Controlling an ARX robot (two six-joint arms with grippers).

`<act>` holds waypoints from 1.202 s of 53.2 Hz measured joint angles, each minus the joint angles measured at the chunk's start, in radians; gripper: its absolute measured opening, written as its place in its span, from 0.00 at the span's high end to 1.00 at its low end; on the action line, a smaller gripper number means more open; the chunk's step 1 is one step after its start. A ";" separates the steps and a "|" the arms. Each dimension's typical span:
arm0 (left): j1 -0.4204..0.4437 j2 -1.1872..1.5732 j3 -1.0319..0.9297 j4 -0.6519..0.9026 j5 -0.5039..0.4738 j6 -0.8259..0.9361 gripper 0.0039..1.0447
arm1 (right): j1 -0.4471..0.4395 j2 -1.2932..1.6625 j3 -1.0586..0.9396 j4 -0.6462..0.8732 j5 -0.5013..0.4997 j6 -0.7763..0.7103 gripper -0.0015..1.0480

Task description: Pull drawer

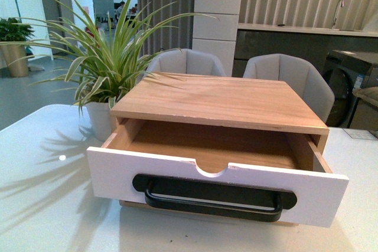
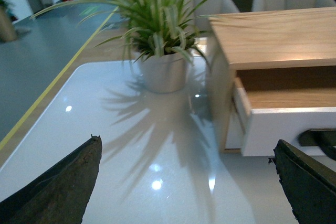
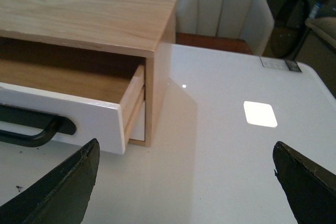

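Your wide white drawer (image 1: 248,188) with its long black bar handle (image 1: 212,203) sits well out of the light-wood cabinet (image 1: 224,101) on the glossy white table (image 1: 47,205). Your left hand (image 2: 186,145) and right hand (image 3: 185,148) are both spread wide and grip nothing, on the near side of the drawer's left and right ends.

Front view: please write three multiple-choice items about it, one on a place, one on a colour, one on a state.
1. Where is the potted plant, relative to the wooden box?
A. on top
B. beside it on the table, toward the robot's left
C. under it
2. The handle is:
A. black
B. white
C. red
3. The drawer is:
A. fully shut
B. lifted out entirely
C. pulled partly out
Answers: 1B, its pot stands on the table left of the box; 2A, the bar is black against the white front; 3C, its light-wood inside shows under the box's top.
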 joint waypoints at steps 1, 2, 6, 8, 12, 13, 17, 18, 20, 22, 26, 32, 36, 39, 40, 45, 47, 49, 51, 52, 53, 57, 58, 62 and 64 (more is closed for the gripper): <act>0.007 -0.010 -0.003 -0.008 0.001 -0.011 0.07 | -0.002 -0.010 -0.003 -0.006 0.004 0.005 0.09; 0.022 -0.028 -0.010 -0.025 0.005 -0.026 0.07 | -0.007 -0.029 -0.010 -0.015 0.013 0.019 0.09; 0.070 -0.077 -0.032 -0.055 0.014 -0.085 0.07 | -0.028 -0.087 -0.029 -0.044 0.035 0.070 0.09; 0.083 -0.091 -0.038 -0.066 0.003 -0.108 0.07 | -0.035 -0.101 -0.032 -0.047 0.042 0.091 0.08; 0.092 -0.098 -0.040 -0.067 0.003 -0.132 0.07 | -0.040 -0.106 -0.033 -0.048 0.045 0.112 0.09; 0.092 -0.098 -0.040 -0.067 0.003 -0.134 0.07 | -0.040 -0.106 -0.033 -0.048 0.044 0.113 0.09; 0.092 -0.098 -0.040 -0.067 0.005 -0.144 0.07 | -0.040 -0.106 -0.034 -0.048 0.042 0.124 0.09; 0.092 -0.098 -0.040 -0.067 0.004 -0.145 0.07 | -0.041 -0.107 -0.034 -0.048 0.039 0.125 0.09; 0.091 -0.097 -0.048 -0.041 -0.008 -0.134 0.10 | -0.057 -0.114 -0.043 -0.019 -0.012 0.118 0.12; 0.091 -0.100 -0.067 0.018 -0.019 -0.115 0.16 | -0.083 -0.124 -0.061 0.021 -0.082 0.100 0.18; 0.091 -0.124 -0.087 0.038 -0.020 -0.097 0.28 | -0.100 -0.148 -0.076 0.029 -0.119 0.090 0.30; 0.090 -0.174 -0.109 0.015 -0.021 -0.086 0.45 | -0.105 -0.179 -0.089 0.017 -0.127 0.077 0.47; 0.090 -0.206 -0.121 -0.008 -0.021 -0.082 0.57 | -0.105 -0.198 -0.097 0.003 -0.127 0.074 0.59; 0.090 -0.235 -0.129 -0.029 -0.022 -0.080 0.68 | -0.105 -0.215 -0.104 -0.007 -0.127 0.072 0.69; 0.090 -0.238 -0.129 -0.031 -0.022 -0.080 0.69 | -0.105 -0.218 -0.105 -0.010 -0.127 0.072 0.70; 0.090 -0.283 -0.139 -0.065 -0.022 -0.079 0.85 | -0.106 -0.242 -0.115 -0.016 -0.127 0.072 0.85; 0.090 -0.289 -0.152 -0.047 -0.022 -0.078 0.92 | -0.106 -0.254 -0.122 -0.011 -0.130 0.071 0.92; 0.090 -0.297 -0.165 -0.040 -0.022 -0.079 0.97 | -0.106 -0.261 -0.122 -0.011 -0.127 0.071 0.97; 0.090 -0.310 -0.171 -0.052 -0.020 -0.078 0.97 | -0.106 -0.273 -0.122 -0.018 -0.130 0.070 0.98; 0.090 -0.312 -0.171 -0.055 -0.021 -0.077 0.97 | -0.106 -0.276 -0.122 -0.021 -0.130 0.068 0.98; 0.090 -0.325 -0.171 -0.066 -0.022 -0.077 0.97 | -0.106 -0.285 -0.122 -0.027 -0.129 0.068 0.98; 0.090 -0.362 -0.171 -0.098 -0.022 -0.077 0.97 | -0.106 -0.299 -0.122 -0.045 -0.130 0.068 0.98; 0.090 -0.372 -0.171 -0.106 -0.022 -0.077 0.97 | -0.106 -0.303 -0.122 -0.050 -0.130 0.068 0.98; 0.090 -0.410 -0.171 -0.143 -0.023 -0.077 0.97 | -0.106 -0.400 -0.122 -0.178 -0.132 0.068 0.98; 0.090 -0.425 -0.171 -0.159 -0.022 -0.077 0.97 | -0.106 -0.446 -0.122 -0.218 -0.128 0.068 0.98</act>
